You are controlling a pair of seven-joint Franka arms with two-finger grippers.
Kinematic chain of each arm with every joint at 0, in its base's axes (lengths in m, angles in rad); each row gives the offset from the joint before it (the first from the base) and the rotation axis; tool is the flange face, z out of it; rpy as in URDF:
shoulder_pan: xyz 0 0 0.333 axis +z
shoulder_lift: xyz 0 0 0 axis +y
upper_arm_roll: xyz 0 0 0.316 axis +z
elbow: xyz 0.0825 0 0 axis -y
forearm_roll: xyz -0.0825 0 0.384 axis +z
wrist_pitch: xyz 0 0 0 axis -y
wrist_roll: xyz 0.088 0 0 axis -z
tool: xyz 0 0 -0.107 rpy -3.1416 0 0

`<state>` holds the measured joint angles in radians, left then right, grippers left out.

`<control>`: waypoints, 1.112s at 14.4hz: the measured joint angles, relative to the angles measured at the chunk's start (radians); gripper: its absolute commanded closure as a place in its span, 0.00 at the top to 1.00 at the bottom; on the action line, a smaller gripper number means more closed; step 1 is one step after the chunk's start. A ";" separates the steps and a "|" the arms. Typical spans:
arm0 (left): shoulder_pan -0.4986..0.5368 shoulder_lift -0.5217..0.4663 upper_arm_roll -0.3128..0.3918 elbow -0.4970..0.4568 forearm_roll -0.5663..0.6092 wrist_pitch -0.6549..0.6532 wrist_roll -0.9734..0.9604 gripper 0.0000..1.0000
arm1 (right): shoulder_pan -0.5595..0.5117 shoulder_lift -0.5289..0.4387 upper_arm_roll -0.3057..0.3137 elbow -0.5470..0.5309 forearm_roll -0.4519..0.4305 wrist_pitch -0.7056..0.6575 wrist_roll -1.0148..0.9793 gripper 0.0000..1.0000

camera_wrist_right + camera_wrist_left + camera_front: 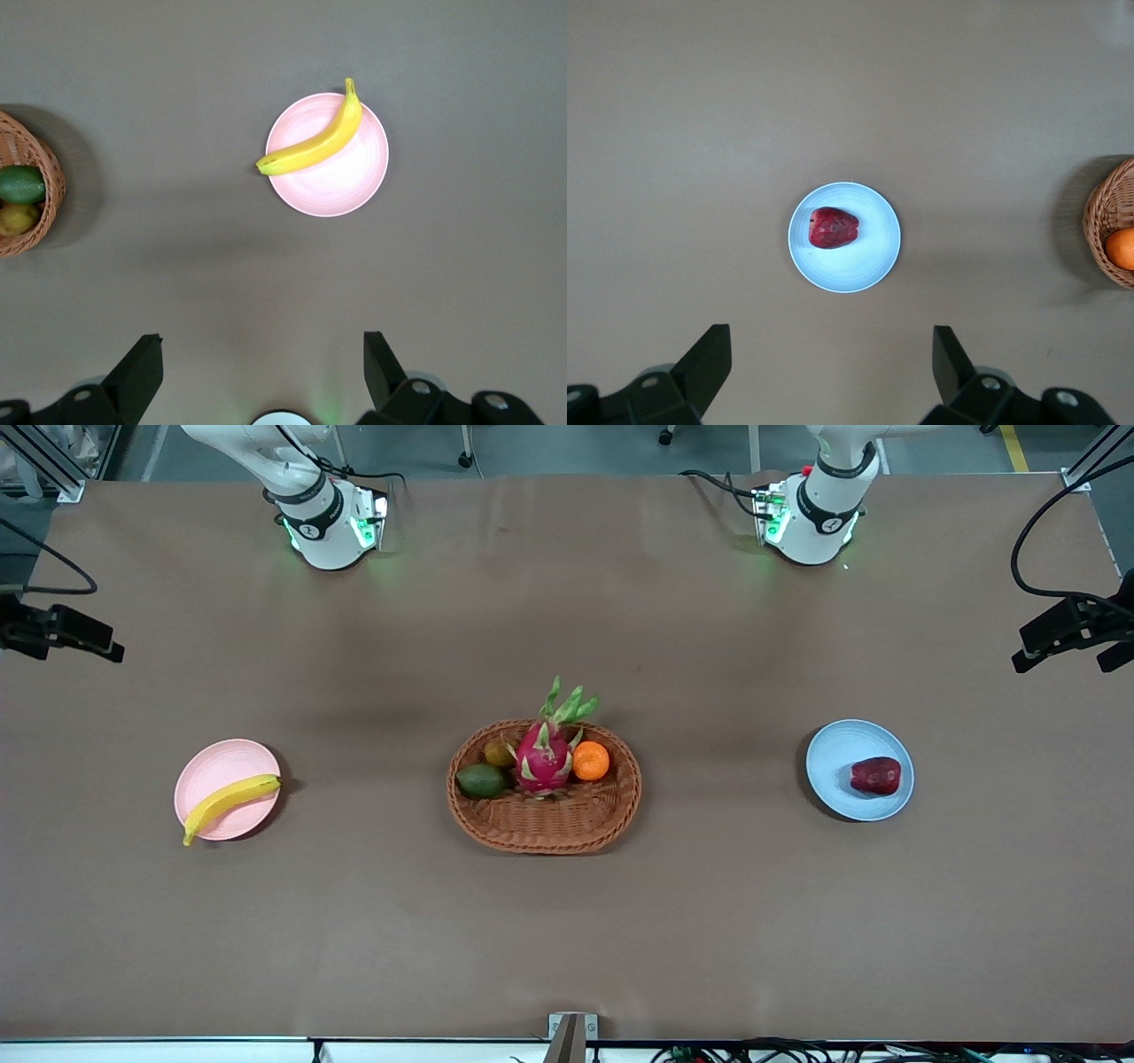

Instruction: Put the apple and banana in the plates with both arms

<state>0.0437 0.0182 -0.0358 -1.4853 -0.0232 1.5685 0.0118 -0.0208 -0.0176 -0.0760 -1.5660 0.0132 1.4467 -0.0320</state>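
The dark red apple (875,776) lies on the light blue plate (842,748) toward the left arm's end of the table. The yellow banana (229,803) lies across the pale pink plate (221,766) toward the right arm's end, one tip over the rim. My left gripper (831,341) is open and empty, high above the table, with the apple (833,227) and blue plate (868,261) below it. My right gripper (262,345) is open and empty, high above the table, with the banana (314,142) and pink plate (341,186) below it. Both grippers show in the front view.
An oval wicker basket (543,824) stands mid-table between the plates, holding a pink dragon fruit (542,755), an orange (590,761) and a green avocado (480,780). The arm bases (328,531) stand along the table edge farthest from the front camera.
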 measured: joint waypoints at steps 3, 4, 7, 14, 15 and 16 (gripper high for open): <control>0.000 0.000 0.000 0.000 0.000 0.000 0.000 1.00 | -0.001 -0.049 0.000 -0.036 0.000 0.002 0.000 1.00; 0.000 0.000 0.000 0.000 0.000 0.000 0.000 1.00 | -0.001 -0.057 0.000 -0.040 0.000 0.003 0.000 1.00; 0.000 0.000 0.000 0.000 0.000 0.000 0.000 1.00 | -0.001 -0.078 -0.001 -0.044 -0.001 0.003 0.000 1.00; 0.000 0.000 0.000 0.000 0.000 0.000 0.000 1.00 | -0.001 -0.107 -0.002 -0.057 -0.001 -0.005 -0.010 1.00; 0.000 0.000 0.000 0.000 0.000 0.000 0.000 1.00 | -0.001 -0.107 -0.002 -0.057 -0.001 -0.005 -0.015 1.00; 0.000 0.000 0.000 0.000 0.000 0.000 0.000 1.00 | -0.001 -0.107 -0.002 -0.057 -0.001 -0.005 -0.025 1.00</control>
<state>0.0438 0.0182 -0.0357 -1.4853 -0.0232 1.5685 0.0118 -0.0220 -0.1250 -0.0778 -1.6234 0.0123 1.4415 -0.0570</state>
